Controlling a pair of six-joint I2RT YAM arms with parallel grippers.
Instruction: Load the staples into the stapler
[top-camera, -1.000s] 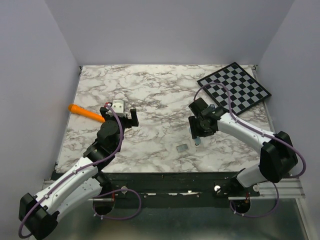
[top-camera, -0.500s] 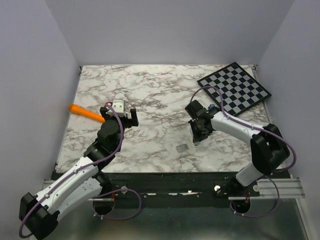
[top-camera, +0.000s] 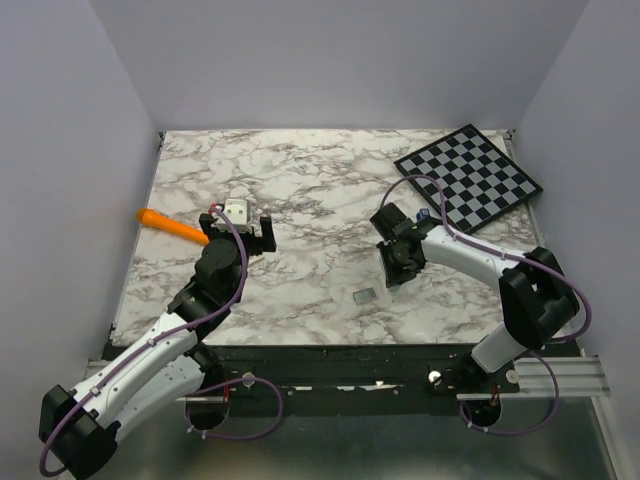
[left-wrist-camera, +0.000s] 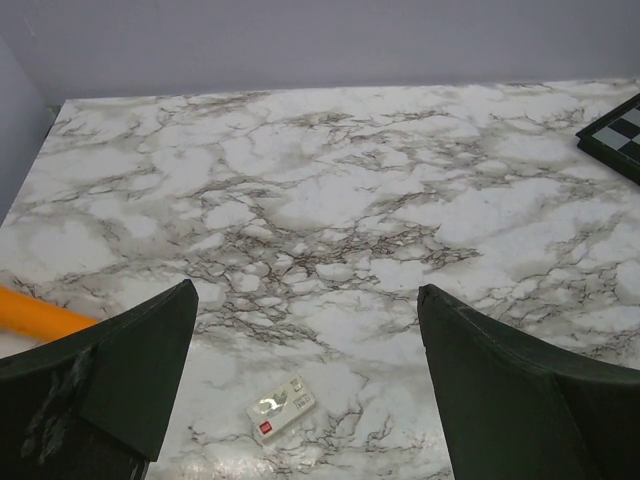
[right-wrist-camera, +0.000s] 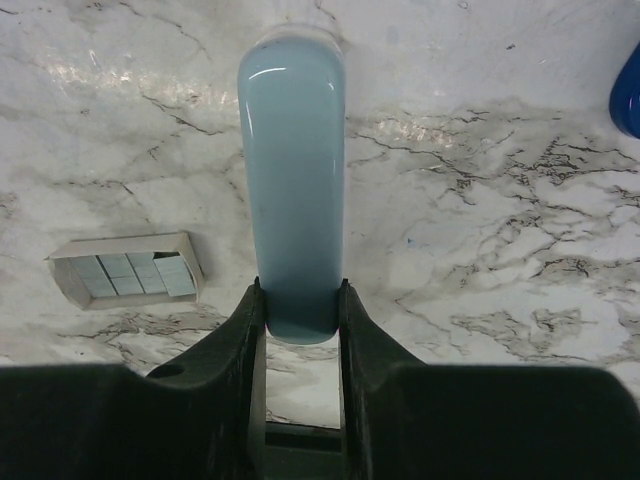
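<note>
Right hand (right-wrist-camera: 298, 296) clamps stapler (right-wrist-camera: 292, 170); box (right-wrist-camera: 120, 244) holds staples (right-wrist-camera: 130, 275).

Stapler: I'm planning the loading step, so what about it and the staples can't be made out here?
- Right wrist: the stapler shows only its light blue top. Its base and channel are hidden beneath, and its near end sits between the right fingers.
- Top external: the stapler is mostly hidden under the right arm, and the staples are too small to count.
- Right wrist: a blue thing is cut off by the right edge.
</note>
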